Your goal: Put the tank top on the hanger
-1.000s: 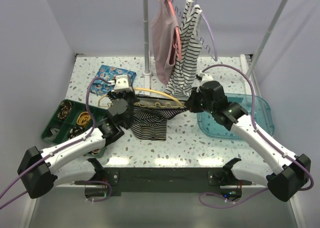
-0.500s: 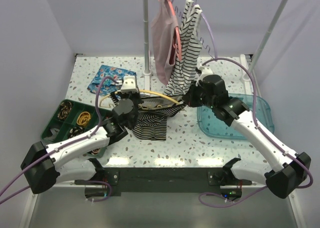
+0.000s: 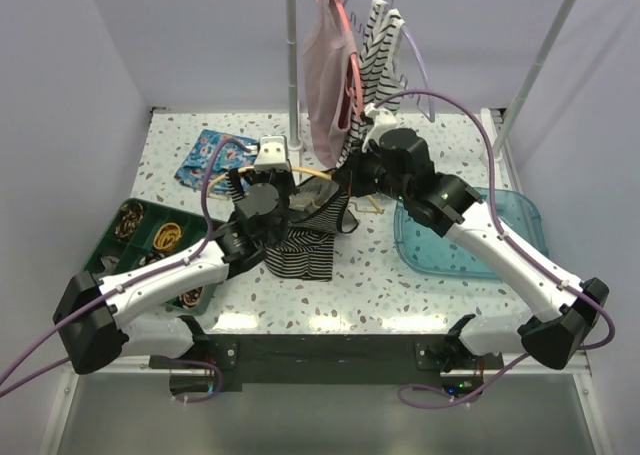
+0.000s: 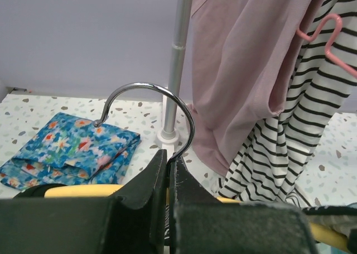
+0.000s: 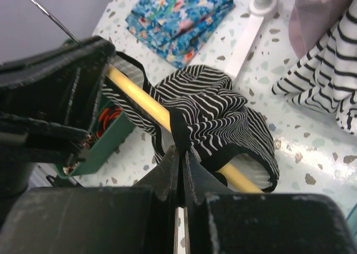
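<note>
The yellow hanger [image 3: 318, 178] is held off the table at mid-centre. My left gripper [image 4: 169, 160] is shut on the neck just below its metal hook [image 4: 146, 87], and the yellow bar [image 5: 139, 99] runs out to both sides. The tank top [image 5: 215, 114], black with thin white stripes, is bunched over that bar and hangs down to the table [image 3: 300, 247]. My right gripper [image 5: 181, 149] is shut on its dark trim right at the bar. From above, the left gripper [image 3: 270, 175] and right gripper [image 3: 347, 180] sit close together on either side of the hanger.
Close behind stands a clothes rack pole [image 3: 293, 75], with a pink top [image 3: 325, 70] and a bold-striped garment [image 3: 378, 70] hanging from the rack. A folded blue floral cloth [image 3: 212, 155] lies far left, a green compartment tray [image 3: 110, 255] lies left, and a teal tray [image 3: 500, 237] lies right.
Both grippers have moved away from me toward the rack, carrying the hanger and tank top. The right gripper has come left toward the left one, and the tank top is more bunched on the bar.
</note>
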Controlling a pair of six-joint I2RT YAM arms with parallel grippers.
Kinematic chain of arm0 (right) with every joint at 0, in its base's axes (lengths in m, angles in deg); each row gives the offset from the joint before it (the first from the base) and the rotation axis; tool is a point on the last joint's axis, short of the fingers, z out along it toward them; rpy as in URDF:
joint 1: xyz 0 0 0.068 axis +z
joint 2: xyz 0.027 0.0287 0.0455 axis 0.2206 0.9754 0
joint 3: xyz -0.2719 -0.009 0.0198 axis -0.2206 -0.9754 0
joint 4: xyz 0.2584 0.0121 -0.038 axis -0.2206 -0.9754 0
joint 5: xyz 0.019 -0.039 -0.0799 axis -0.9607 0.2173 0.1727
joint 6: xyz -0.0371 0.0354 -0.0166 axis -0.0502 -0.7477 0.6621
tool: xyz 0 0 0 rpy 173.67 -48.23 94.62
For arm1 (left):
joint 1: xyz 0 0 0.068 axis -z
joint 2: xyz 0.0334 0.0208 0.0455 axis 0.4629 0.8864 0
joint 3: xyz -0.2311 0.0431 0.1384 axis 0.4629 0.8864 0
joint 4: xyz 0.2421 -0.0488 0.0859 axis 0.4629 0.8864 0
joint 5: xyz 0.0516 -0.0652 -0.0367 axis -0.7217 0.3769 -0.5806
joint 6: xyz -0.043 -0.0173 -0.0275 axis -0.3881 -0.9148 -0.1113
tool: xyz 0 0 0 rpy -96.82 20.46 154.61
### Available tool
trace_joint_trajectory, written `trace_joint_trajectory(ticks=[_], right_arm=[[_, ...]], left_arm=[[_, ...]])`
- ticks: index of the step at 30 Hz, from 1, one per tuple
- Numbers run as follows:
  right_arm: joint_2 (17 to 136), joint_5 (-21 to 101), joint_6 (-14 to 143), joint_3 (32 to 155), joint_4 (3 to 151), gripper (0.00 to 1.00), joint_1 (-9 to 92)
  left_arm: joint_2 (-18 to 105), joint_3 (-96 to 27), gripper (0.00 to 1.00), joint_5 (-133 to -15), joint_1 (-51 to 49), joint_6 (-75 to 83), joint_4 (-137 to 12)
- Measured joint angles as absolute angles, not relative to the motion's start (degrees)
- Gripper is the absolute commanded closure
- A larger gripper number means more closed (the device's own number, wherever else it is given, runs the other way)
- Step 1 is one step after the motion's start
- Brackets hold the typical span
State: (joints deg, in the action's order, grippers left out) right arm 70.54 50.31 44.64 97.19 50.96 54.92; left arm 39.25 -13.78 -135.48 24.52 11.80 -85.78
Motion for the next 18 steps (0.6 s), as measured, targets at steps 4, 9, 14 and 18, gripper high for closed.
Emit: trace_joint_trajectory(ticks=[4,9,14,18], right_arm=[[71.72,51.47,44.49,101.23,50.94,0.99,55.18],[72.64,52.91,44.82,104.05,50.79,0.76,55.18],[70.32,54.48,46.43,103.14,51.38,0.64,55.18],[63.37,56.01,47.96,98.04,51.38,0.58,55.18]], left_arm=[[39.99,-16.01,1.00,-135.50,25.62,12.37,-85.67],[40.97,-20.44,1.00,-135.29,26.64,14.23,-84.01],[41.06,-26.74,1.00,-134.63,27.32,17.71,-78.63],[40.97,-29.89,1.00,-134.50,27.50,18.38,-75.22]])
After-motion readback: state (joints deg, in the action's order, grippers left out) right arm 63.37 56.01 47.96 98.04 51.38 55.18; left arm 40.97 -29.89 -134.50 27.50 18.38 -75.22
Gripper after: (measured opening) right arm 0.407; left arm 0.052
